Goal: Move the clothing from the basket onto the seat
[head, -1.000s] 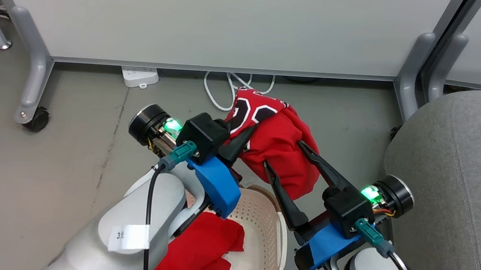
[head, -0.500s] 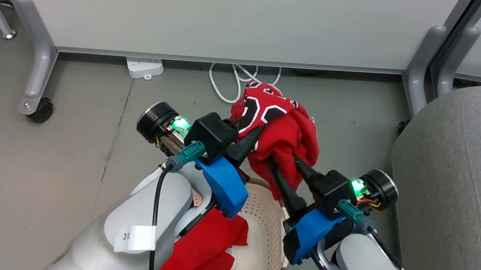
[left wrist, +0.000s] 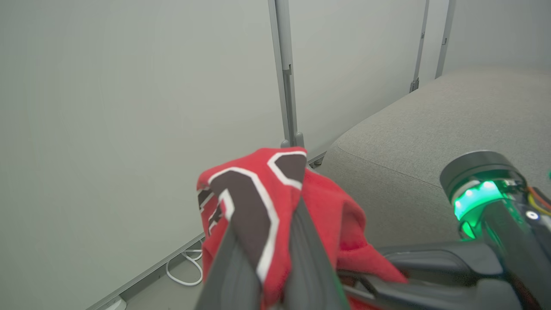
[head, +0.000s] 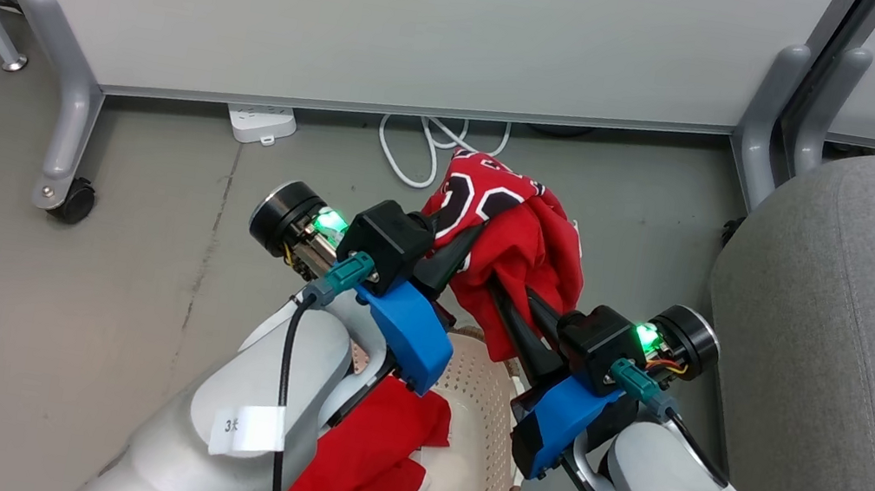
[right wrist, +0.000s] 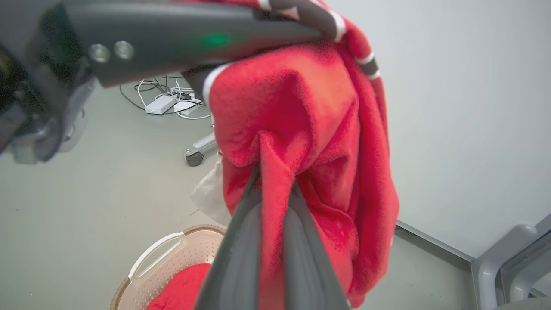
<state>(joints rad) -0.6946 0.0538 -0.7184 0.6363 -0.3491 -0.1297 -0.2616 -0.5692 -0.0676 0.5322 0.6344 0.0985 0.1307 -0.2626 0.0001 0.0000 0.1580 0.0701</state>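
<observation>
Both grippers are clamped on the red jersey [head: 510, 244], which hangs bunched in the air above the far rim of the laundry basket [head: 494, 430], over bare floor [head: 134, 276] and clear of the grey seat [head: 852, 346] on the robot's right. The left gripper [head: 466, 243] pinches a fold bearing the black-and-white numerals, and the right gripper [head: 495, 293] has its fingers closed on a plain red fold lower down. Each hold looks like a thin pinch of loose, slippery cloth, so a quick swing toward the seat could let a fold slide out, most likely from the right gripper. If the arms drift apart on the way, the fabric would go taut and one pinch might be pulled free. The two grippers sit very close together, so their fingers may knock each other as they turn. The hanging lower part of the jersey could catch the basket rim and drag or tip the basket. Letting go short of the cushion edge would drop it onto the floor near the white cable [head: 416, 159]. A second red garment [head: 368, 463] lies in the basket.
</observation>
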